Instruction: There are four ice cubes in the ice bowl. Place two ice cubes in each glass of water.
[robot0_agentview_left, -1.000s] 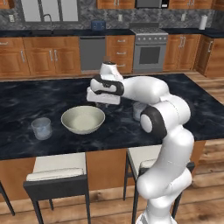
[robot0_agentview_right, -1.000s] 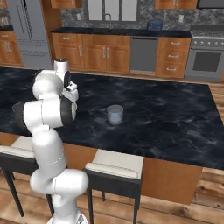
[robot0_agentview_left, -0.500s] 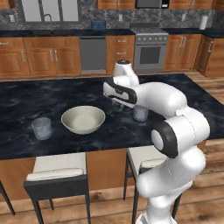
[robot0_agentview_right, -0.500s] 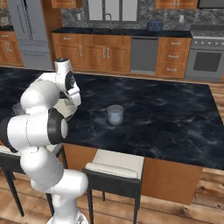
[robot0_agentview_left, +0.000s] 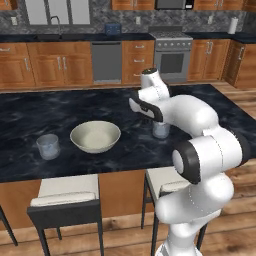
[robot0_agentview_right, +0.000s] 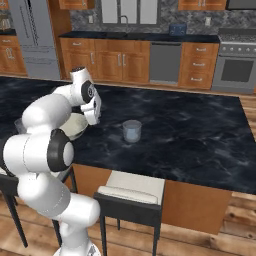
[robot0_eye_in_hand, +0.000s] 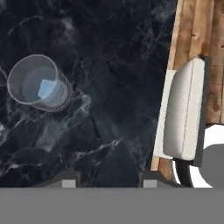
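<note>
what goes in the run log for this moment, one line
gripper: open, empty, above counter | right glass: one ice cube inside | ice bowl between glasses | left glass upright

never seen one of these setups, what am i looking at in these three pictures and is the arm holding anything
It is a rendered kitchen with a white robot arm at a dark marble counter. Two pictures come from cameras behind the arm, left and right. The third looks down from the hand itself, where the gripper shows two dark tips apart with nothing between them. On the counter stand a cream bowl and two clear glasses: one glass left of the bowl, the other glass right of it. The hand view shows this second glass with a pale ice cube inside.
</note>
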